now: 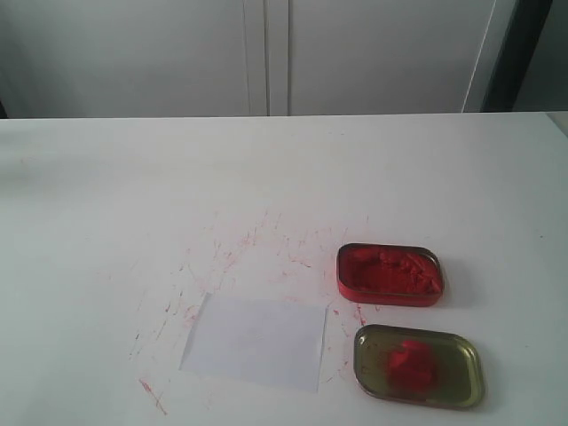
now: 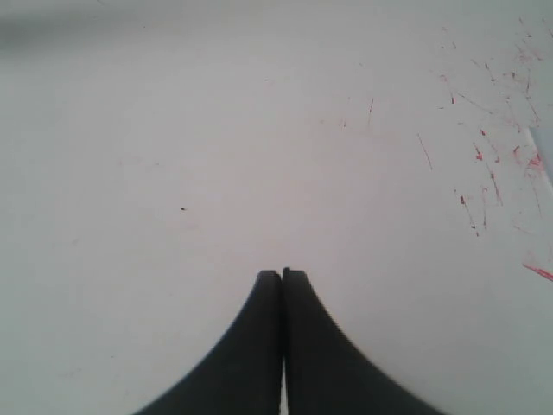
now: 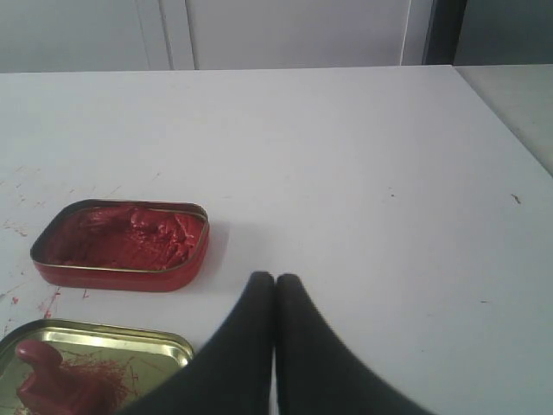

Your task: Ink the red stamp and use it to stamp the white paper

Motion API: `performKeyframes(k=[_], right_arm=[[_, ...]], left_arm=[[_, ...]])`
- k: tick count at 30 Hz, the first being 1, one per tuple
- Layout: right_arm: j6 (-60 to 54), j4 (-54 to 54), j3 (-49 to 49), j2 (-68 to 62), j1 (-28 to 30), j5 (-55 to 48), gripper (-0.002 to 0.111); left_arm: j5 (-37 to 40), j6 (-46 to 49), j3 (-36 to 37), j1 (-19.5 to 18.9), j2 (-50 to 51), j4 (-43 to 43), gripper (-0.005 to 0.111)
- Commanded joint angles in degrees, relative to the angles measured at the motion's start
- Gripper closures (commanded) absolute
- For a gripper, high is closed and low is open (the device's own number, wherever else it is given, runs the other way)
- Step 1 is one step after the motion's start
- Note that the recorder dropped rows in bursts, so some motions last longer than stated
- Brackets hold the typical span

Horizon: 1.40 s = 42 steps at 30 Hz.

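Your left tool (image 2: 282, 275) has its jaws pressed together, holding nothing, over bare desk (image 1: 133, 195) flecked with red. The white paper (image 1: 256, 342) lies flat by the desk's near edge, about midway along. Right of it sits the red tin (image 1: 389, 273) of paste. Nearer the edge is the gold lid (image 1: 461, 374), with the red stamp (image 1: 410, 362) resting inside. Your right tool (image 3: 275, 278) is likewise closed and empty.

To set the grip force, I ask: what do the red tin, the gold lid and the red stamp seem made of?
The red tin: probably thin metal, red lacquer, golden rim. The gold lid: probably metal, glossy, it reflects light. The red stamp: smooth, shiny, perhaps plastic; unclear.
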<state>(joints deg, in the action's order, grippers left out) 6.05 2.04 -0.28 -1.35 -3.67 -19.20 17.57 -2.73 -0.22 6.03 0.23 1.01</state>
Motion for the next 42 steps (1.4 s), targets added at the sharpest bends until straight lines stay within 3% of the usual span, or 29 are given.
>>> performKeyframes(k=[1,10,16,42], right_arm=[[0.2,0.4,0.3,0.2,0.4,3.3,0.108],[0.2,0.4,0.3,0.2,0.4,22.9,0.108],[0.2,0.4,0.3,0.2,0.4,30.1,0.108],[0.2,0.4,0.3,0.2,0.4,31.0,0.108]], left_arm=[[-0.1,0.0,0.2,-0.1,-0.2,0.5,0.107],[-0.1,0.0,0.2,-0.1,-0.2,0.5,0.107],[-0.1,0.0,0.2,-0.1,-0.2,0.5,0.107],[-0.1,0.0,0.2,-0.1,-0.2,0.5,0.107]])
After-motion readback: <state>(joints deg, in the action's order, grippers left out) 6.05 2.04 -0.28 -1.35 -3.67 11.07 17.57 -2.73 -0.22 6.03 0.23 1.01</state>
